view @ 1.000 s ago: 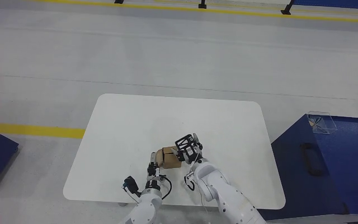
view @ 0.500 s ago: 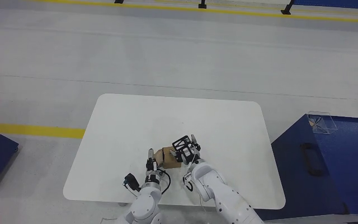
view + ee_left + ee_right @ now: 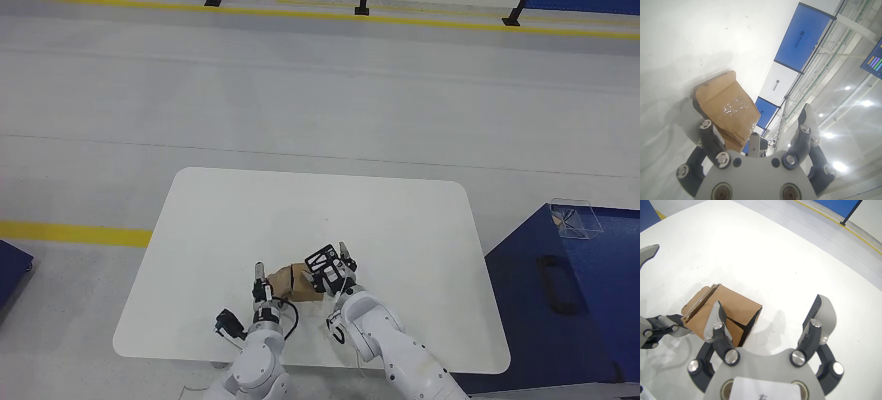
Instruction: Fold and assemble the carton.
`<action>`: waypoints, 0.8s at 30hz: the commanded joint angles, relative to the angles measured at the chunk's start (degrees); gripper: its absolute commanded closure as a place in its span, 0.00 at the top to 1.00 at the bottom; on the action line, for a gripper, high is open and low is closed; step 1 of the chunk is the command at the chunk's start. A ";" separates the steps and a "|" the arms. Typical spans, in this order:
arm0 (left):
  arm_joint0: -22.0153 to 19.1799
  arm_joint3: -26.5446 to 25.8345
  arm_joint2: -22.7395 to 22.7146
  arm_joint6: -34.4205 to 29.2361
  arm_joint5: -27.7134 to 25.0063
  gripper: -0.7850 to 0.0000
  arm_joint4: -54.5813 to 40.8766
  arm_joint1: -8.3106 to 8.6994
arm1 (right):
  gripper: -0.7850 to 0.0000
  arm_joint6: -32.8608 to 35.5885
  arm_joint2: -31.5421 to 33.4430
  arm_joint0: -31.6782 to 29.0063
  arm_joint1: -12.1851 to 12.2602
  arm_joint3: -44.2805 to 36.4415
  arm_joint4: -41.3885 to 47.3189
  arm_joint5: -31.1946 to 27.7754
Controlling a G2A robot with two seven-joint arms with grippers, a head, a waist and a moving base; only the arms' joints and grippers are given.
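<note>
A small brown carton (image 3: pixel 296 282) lies on its side near the front of the white table (image 3: pixel 400 215), its end flaps partly folded. My left gripper (image 3: pixel 259 282) is open at one end of it. In the left wrist view one finger (image 3: pixel 705 130) sits low against the carton (image 3: pixel 728 109) and the other stands free in the air. My right gripper (image 3: pixel 334 264) is open at the opposite end. One of its fingers (image 3: pixel 716 313) rests on the carton (image 3: pixel 734 303) above the open flaps, and the other hangs over bare table. The left gripper (image 3: pixel 666 283) has no flap between its fingers.
A blue cabinet (image 3: pixel 570 290) stands off the table's right side with a clear plastic holder (image 3: pixel 575 217) on top. Yellow lines (image 3: pixel 70 234) mark the floor at left and far back. The table's back half is bare white surface.
Both grippers have shifted slightly to the left on the table. The left gripper has drawn a little away along the carton's end.
</note>
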 commanded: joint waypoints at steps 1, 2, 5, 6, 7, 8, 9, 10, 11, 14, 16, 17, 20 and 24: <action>0.67 -0.38 -0.64 0.58 -1.59 1.00 1.12 -0.13 | 1.00 0.01 0.14 -0.11 -0.06 0.01 -0.22 -0.19; 1.01 -0.52 -0.94 0.79 -2.34 1.00 1.75 -0.18 | 1.00 0.08 0.20 -0.16 -0.09 0.02 -0.41 -0.20; 2.02 -1.40 -1.95 2.01 -5.56 1.00 3.84 -0.40 | 1.00 0.20 0.40 -0.34 -0.20 -0.09 -0.73 -0.37; 2.38 -1.83 -2.07 2.05 -6.40 1.00 4.63 -0.48 | 1.00 0.21 0.46 -0.42 -0.23 -0.13 -0.82 -0.41; 2.80 -2.40 -2.32 2.04 -7.46 1.00 5.13 -0.55 | 1.00 0.22 0.53 -0.49 -0.27 -0.16 -0.90 -0.44; 3.22 -2.94 -2.55 1.94 -8.35 1.00 5.74 -0.61 | 1.00 0.24 0.55 -0.57 -0.30 -0.16 -1.05 -0.53; 3.60 -3.32 -2.68 1.67 -8.84 1.00 6.58 -0.65 | 1.00 0.24 0.59 -0.65 -0.34 -0.17 -1.16 -0.57; 3.90 -3.56 -2.84 1.69 -8.98 1.00 7.25 -0.71 | 1.00 0.22 0.62 -0.75 -0.38 -0.20 -1.25 -0.58; 4.06 -3.91 -2.95 1.61 -8.98 1.00 7.57 -0.81 | 1.00 0.22 0.64 -0.85 -0.41 -0.21 -1.41 -0.64; 4.66 -4.92 -3.53 0.66 -10.09 1.00 8.42 -1.02 | 1.00 0.35 0.86 -1.09 -0.52 -0.24 -1.50 -0.78; 5.31 -5.76 -3.67 0.02 -10.69 1.00 9.30 -1.16 | 1.00 0.27 1.10 -1.28 -0.57 -0.29 -1.54 -0.81; 5.57 -6.02 -3.74 -0.40 -10.85 1.00 10.01 -1.20 | 1.00 0.23 1.26 -1.41 -0.58 -0.36 -1.51 -0.81; 6.39 -6.91 -3.50 -1.96 -11.15 1.00 12.09 -1.38 | 1.00 0.01 1.93 -1.86 -0.59 -0.91 -1.37 -0.78; 6.25 -6.76 -2.60 -4.11 -8.21 1.00 14.31 -1.76 | 1.00 0.34 4.30 -2.71 -0.27 -1.85 -0.81 -0.70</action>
